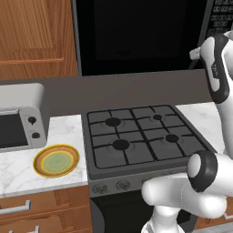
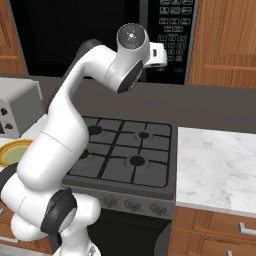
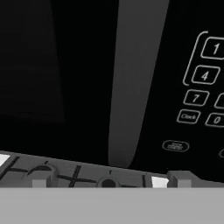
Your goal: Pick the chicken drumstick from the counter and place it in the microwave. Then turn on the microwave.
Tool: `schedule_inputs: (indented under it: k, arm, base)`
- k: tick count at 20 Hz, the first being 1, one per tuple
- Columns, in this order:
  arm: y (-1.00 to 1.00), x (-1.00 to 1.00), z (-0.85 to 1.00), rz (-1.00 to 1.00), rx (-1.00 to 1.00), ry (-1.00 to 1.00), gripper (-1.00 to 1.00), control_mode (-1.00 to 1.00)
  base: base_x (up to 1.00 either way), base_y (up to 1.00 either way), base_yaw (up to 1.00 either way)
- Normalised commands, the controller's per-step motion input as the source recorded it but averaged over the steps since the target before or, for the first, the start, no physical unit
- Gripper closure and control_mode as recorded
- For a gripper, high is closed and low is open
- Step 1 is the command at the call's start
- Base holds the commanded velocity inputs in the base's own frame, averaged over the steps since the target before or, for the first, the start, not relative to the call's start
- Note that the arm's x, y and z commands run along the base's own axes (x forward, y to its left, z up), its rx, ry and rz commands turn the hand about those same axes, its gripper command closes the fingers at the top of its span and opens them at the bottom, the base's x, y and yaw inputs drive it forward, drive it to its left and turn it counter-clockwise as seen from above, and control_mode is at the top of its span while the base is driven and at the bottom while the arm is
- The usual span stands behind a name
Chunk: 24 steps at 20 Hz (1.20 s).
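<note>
The black microwave hangs over the stove with its dark glass door shut. In the hand view its grey door handle runs top to bottom, with the keypad to the right. My gripper is raised close in front of the microwave, near the handle and keypad. It is open, its fingertips wide apart with nothing between them. The hand shows beside the keypad in the right base view. The chicken drumstick is out of view. The marble counter lies on both sides of the stove.
A dark gas stovetop sits below the microwave. A yellow plate with nothing on it lies on the left counter, in front of a silver toaster oven. Wooden cabinets flank the microwave.
</note>
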Motion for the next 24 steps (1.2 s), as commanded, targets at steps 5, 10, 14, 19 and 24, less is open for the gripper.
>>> schedule_inputs:
  k: [5, 10, 14, 19, 24]
  arm:
    - [0.0, -0.33, 0.02, 0.0, -0.02, 0.0, -1.0, -1.0]
    - [0.0, -0.26, 0.0, 0.0, -0.01, 0.03, -1.0, -1.0]
    - [-0.02, -0.17, 0.0, 0.0, 0.0, 0.0, -1.0, -1.0]
    - [-0.08, -0.1, 0.0, 0.0, 0.0, 0.0, -1.0, -1.0]
    - [-0.11, -0.02, 0.0, 0.0, 0.0, 0.0, -1.0, -1.0]
  base:
    - [0.0, 0.0, 0.0]
    - [0.0, 0.0, 0.0]
    - [0.0, 0.0, 0.0]
    - [0.0, 0.0, 0.0]
    - [0.0, 0.0, 0.0]
